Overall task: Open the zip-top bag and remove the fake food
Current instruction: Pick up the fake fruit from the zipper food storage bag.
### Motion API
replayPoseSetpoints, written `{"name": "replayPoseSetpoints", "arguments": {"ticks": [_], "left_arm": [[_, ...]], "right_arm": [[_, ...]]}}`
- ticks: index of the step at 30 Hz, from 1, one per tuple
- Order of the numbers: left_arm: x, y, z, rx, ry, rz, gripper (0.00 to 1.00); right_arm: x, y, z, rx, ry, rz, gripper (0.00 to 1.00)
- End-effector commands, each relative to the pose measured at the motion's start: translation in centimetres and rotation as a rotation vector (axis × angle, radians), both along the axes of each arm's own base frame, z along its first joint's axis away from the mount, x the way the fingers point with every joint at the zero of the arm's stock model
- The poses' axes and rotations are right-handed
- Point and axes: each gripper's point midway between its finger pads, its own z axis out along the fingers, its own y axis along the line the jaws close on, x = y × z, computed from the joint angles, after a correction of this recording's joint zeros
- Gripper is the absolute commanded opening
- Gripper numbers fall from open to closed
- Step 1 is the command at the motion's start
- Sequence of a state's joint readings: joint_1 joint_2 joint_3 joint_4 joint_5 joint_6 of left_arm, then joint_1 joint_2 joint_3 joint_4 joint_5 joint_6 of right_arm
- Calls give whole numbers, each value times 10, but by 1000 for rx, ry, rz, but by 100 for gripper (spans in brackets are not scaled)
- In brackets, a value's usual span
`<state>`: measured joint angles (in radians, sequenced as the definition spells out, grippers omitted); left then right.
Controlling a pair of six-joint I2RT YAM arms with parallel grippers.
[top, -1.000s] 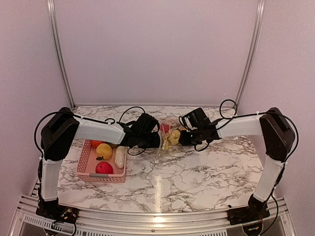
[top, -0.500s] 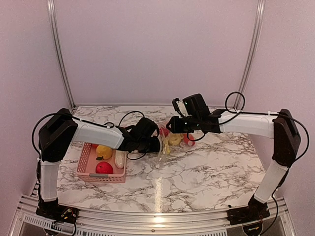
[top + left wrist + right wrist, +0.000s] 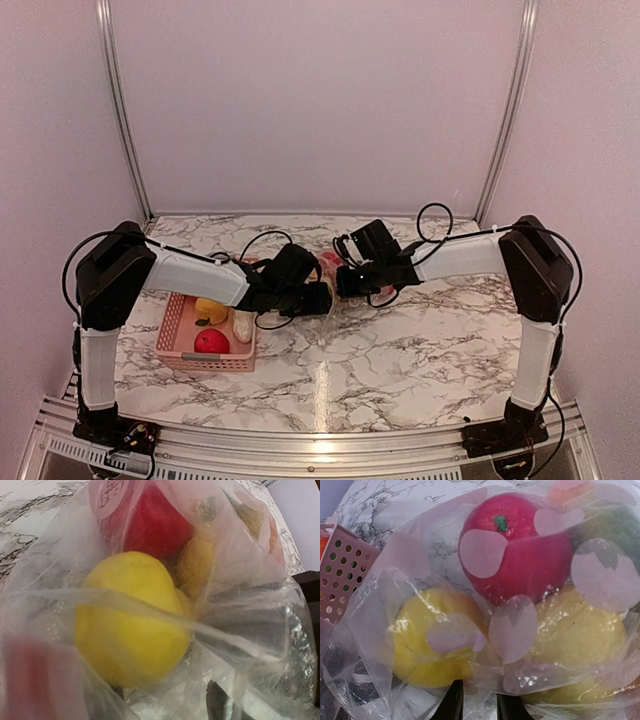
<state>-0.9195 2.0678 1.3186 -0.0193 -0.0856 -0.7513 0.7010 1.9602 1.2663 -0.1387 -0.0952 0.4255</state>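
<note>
While left of bag [image 3: 485,630], pink basket [image 3: 172,325]

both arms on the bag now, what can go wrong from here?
1. Right gripper fingers straddle loose film of the bag by the yellow fruit, not clearly at its mouth; pulling may drag or tear it rather than open it.
2. Left gripper sits very close to the right one in the top view; they may collide.
3. The round yellow fruit may roll away once freed.
</note>
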Motion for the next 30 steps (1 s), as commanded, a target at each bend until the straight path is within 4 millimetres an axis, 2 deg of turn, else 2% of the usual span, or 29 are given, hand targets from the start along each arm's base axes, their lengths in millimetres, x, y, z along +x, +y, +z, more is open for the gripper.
{"name": "replayPoseSetpoints", "arguments": {"ticks": [1, 9, 12, 20, 30], "left_arm": [[-2, 1, 8, 6, -15, -1, 59], [12, 25, 22, 89, -66, 115, 71], [18, 25, 21, 101, -67, 126, 75], [43, 9, 27, 104, -98, 127, 82], [68, 11, -2, 177, -86, 154, 76]], "right_arm": [[11, -6, -3, -1, -11, -38, 22], [16, -27, -4, -7, -8, -73, 22], [17, -32, -7, -11, -2, -80, 22], [13, -36, -20, -24, 30, -70, 22], [9, -41, -28, -31, 49, -67, 21]]}}
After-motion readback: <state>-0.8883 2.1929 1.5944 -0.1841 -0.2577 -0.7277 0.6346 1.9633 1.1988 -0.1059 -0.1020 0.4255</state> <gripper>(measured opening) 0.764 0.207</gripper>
